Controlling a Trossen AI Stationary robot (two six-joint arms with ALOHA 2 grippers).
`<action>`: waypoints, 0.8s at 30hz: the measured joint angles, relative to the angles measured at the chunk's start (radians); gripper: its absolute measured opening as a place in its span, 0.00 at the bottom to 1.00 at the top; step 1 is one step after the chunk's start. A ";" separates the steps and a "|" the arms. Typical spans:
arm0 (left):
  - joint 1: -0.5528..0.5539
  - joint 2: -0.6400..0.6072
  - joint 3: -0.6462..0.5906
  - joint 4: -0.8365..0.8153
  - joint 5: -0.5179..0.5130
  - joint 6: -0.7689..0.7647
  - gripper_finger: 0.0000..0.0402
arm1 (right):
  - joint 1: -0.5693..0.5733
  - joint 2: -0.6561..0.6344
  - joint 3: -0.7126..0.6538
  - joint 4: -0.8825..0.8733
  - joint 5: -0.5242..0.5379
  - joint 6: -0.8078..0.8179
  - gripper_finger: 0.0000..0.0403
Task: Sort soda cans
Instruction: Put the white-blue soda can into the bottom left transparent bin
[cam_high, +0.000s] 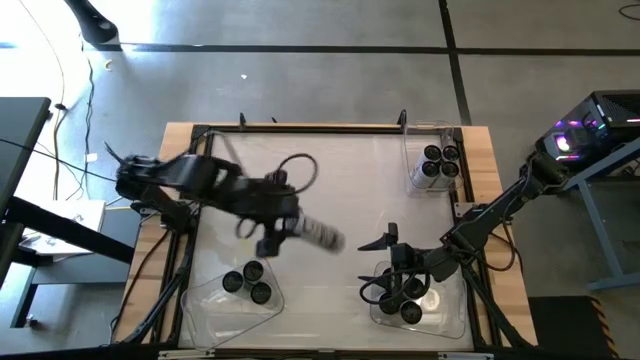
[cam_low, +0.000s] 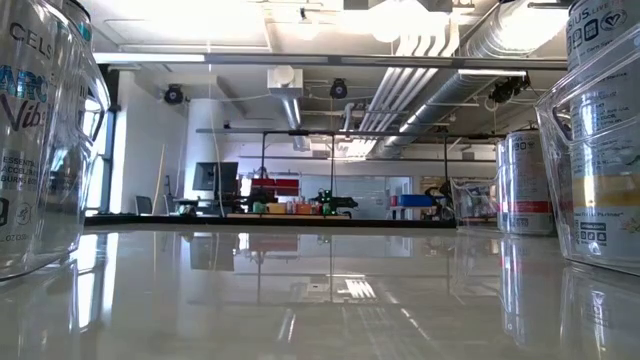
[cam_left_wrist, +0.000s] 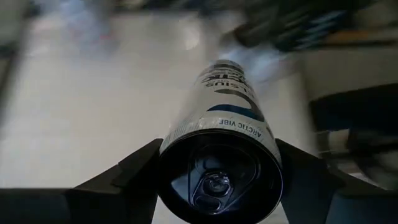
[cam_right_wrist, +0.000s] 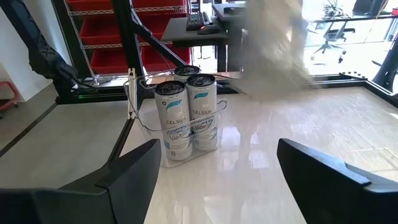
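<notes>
The left end effector (cam_left_wrist: 217, 186) clamps a soda can (cam_left_wrist: 222, 130) around its smooth, rigid, slippery side; the right end effector (cam_right_wrist: 217, 168) hangs open, empty.

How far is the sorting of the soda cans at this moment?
Most cans look sorted already: three stand in the front-left bin, four in the back-right bin, and several in the front-right bin. In hand: the left tool is shut on one can, carried on its side above the table's middle. The right tool is open near the front-right bin. No loose can shows on the table; only the held one remains.
</notes>
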 joint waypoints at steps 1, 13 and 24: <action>-0.016 -0.001 0.027 0.014 0.043 -0.011 0.61 | 0.000 0.000 0.000 0.000 0.000 0.000 0.79; -0.301 0.036 0.078 -0.173 0.182 -0.575 0.61 | 0.000 0.000 0.000 0.000 0.000 -0.009 0.79; -0.539 0.070 -0.023 -0.356 0.292 -1.113 0.61 | 0.000 0.000 0.000 0.001 0.000 -0.027 0.79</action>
